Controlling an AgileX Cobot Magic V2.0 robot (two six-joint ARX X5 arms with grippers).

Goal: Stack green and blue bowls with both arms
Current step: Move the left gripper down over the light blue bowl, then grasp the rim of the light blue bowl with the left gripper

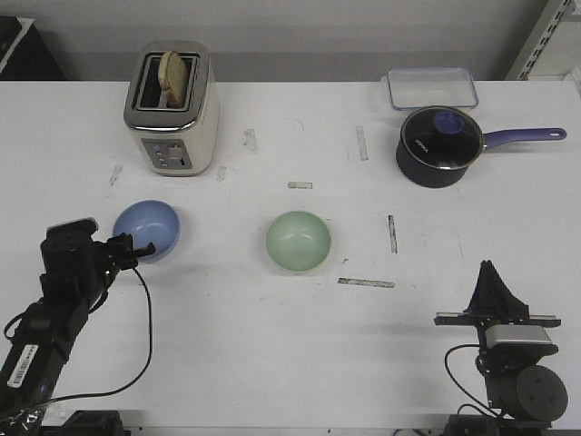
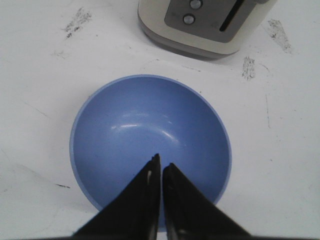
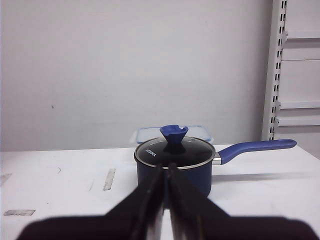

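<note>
Both our jaws are pressed together, holding nothing; left gripper (image 2: pixel 161 167) hovers over the blue bowl (image 1: pixel 147 230), green bowl (image 1: pixel 298 241) at its 3 o'clock, ready for pickup.

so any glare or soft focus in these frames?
Left wrist view: curved highlights inside the blue bowl; the left end effector is slightly soft. Front view: even light, faint shadows; glare on the saucepan lid. Right wrist view: the right end effector is blurred, the saucepan sharp.
</note>
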